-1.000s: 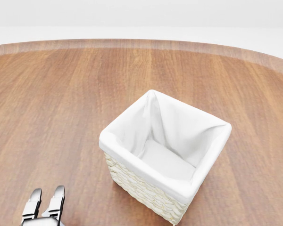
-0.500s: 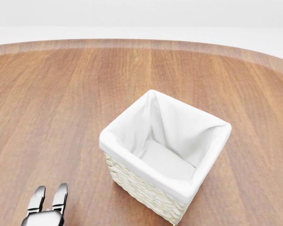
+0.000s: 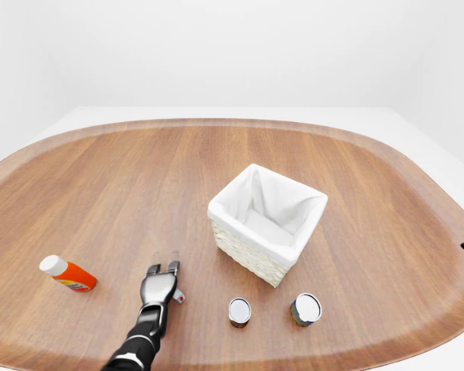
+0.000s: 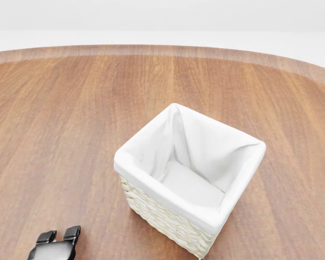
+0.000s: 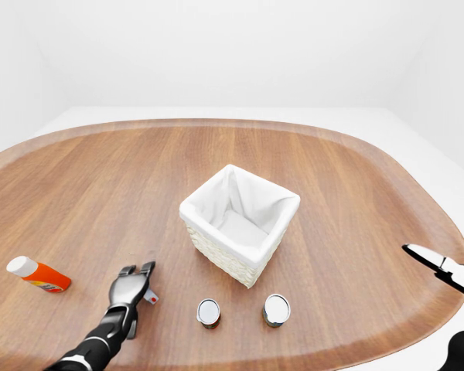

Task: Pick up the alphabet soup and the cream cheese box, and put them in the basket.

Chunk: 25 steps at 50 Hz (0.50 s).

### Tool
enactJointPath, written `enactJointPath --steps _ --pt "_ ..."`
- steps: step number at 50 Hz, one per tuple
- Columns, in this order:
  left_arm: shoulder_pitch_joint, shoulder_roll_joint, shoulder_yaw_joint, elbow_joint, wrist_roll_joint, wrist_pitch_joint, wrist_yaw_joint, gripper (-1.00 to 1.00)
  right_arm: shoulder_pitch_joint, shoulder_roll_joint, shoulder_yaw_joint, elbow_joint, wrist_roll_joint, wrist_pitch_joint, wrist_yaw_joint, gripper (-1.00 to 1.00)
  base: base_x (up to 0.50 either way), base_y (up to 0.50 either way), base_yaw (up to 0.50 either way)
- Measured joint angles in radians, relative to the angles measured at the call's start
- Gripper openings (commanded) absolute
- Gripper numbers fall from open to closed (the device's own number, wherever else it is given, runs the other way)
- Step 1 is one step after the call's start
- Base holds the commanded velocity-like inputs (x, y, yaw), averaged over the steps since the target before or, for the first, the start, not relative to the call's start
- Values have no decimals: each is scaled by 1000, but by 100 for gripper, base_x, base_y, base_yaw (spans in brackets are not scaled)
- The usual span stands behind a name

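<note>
Wooden table [image 3: 100, 201], basket [image 4: 190, 179] unmoved, left hand [image 3: 159, 286] lower, fingers [image 4: 72, 233] now curled inward.

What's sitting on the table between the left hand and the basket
Nothing: in the left-eye view the stretch of wood table between the left hand and the basket is bare. Two cans stand lower, off that line.

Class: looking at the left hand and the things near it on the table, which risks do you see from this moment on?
1. The left hand hovers over a small red-and-white thing; closing could knock it away.
2. Two similar cans stand close together, so the wrong one might be picked.
3. The basket stands close behind them; reaching could bump it.
</note>
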<state>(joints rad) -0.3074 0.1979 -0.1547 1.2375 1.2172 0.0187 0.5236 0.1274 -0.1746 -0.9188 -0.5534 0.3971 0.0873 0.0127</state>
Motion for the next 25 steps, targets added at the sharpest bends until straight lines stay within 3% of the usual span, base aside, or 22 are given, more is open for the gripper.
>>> enactJointPath --steps 1,16,25 --pt "1 0 0 2 -1 -2 0 -100 0 0 0 0 0 0 0 100 0 0 0" --pt "-33 11 15 -18 -6 -8 0 -100 -1 0 2 2 -2 0 -1 100 0 0 0" --pt "-6 22 10 -81 -17 -5 0 -100 -1 -1 3 5 -3 0 -1 100 0 0 0"
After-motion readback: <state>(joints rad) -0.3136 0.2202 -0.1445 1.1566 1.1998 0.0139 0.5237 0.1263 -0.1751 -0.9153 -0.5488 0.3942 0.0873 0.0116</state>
